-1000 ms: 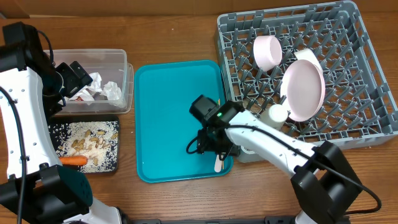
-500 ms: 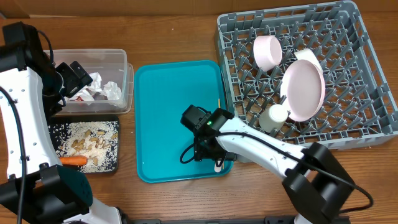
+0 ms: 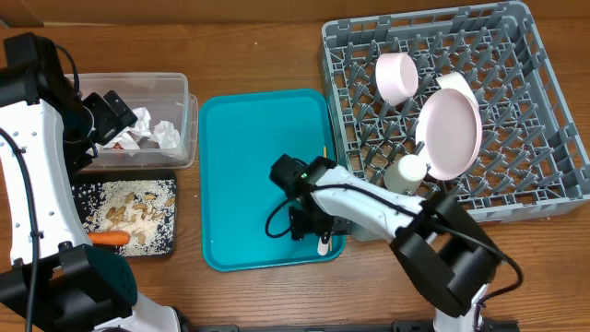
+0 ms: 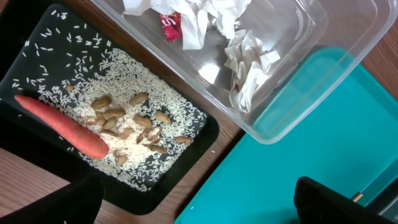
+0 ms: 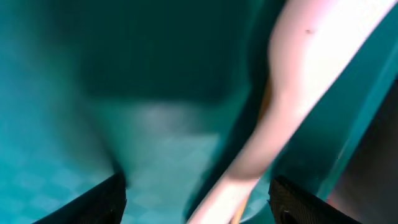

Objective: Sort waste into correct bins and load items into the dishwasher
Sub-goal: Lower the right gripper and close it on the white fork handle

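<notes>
The large square grey plastic dish rack point(image 3: 544, 55) is set at the table's far right, just beside the flat teal tray point(image 3: 249, 166). Over the tray's near right corner the right gripper point(image 3: 309, 226) is seen w/ fingers spread wide, nothing pinched; the left gripper point(image 4: 199, 208) is likewise wide & empty. The white plastic fork point(image 3: 323, 243) is lain along the rim, betw. the right fingers. Risk: one finger may be blocked by the rim, & the fork skidded or flipped out.

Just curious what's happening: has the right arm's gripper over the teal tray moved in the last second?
Yes. The right gripper moved slightly down, toward the teal tray.
</notes>
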Controlling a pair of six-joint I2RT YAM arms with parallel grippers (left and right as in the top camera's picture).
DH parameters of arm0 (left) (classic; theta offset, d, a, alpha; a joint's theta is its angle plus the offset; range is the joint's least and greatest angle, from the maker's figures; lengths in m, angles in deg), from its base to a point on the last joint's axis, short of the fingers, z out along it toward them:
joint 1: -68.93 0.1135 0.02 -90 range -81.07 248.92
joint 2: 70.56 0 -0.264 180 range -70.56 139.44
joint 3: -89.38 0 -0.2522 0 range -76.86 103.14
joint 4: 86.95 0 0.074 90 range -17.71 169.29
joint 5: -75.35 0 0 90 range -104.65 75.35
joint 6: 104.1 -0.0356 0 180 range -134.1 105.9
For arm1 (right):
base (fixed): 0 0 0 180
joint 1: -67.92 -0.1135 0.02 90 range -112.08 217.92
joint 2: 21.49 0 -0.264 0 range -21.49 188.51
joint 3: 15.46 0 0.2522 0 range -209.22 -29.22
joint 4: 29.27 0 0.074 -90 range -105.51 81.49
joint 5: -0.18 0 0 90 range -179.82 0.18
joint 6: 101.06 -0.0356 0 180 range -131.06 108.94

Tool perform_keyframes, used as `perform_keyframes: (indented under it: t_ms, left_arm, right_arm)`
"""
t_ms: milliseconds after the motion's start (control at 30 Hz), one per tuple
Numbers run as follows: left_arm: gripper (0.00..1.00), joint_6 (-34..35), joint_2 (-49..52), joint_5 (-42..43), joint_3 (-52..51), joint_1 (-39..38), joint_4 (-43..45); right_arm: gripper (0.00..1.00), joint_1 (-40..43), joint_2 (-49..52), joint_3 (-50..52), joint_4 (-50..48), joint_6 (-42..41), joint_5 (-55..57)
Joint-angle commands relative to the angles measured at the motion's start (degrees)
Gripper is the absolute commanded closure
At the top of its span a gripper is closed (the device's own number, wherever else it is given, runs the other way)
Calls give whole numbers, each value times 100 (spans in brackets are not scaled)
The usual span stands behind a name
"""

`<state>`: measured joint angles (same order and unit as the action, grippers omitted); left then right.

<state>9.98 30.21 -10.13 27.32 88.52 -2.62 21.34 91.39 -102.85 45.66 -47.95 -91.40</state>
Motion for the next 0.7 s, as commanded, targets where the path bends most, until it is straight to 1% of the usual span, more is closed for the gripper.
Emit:
perform_keyframes:
  t_ms: [0,100,200,233,267,300,333,500,567,667]
  left_arm:
    - [0,81,-15,61,-31,-13,-11]
    - [0,81,-15,59,-28,-11,-11]
    - [0,81,-15,59,-31,-11,-9]
    - [0,81,-15,59,-31,-13,-11]
    - [0,81,-15,61,-28,-13,-9]
    - [0,81,-15,59,-31,-13,-11]
    - [0,81,-15,61,-31,-13,-11]
    - [0,81,-15,59,-28,-13,-11]
    - [0,81,-15,59,-31,-11,-11]
    - [0,81,-15,59,-31,-11,-11]
  right_arm:
    - [23,114,203,-153,-26,245,-92]
    - [24,201,212,-151,-28,245,-114]
    - [31,199,214,-153,-44,249,-107]
    - [35,186,212,-153,-48,264,-107]
    - [46,175,212,-162,-46,264,-105]
    - [53,175,212,-168,-46,264,-105]
    - [55,175,212,-175,-42,264,-105]
    - [58,175,212,-184,-22,260,-105]
    - [63,175,212,-210,2,260,-105]
    - [65,175,212,-289,70,254,7]
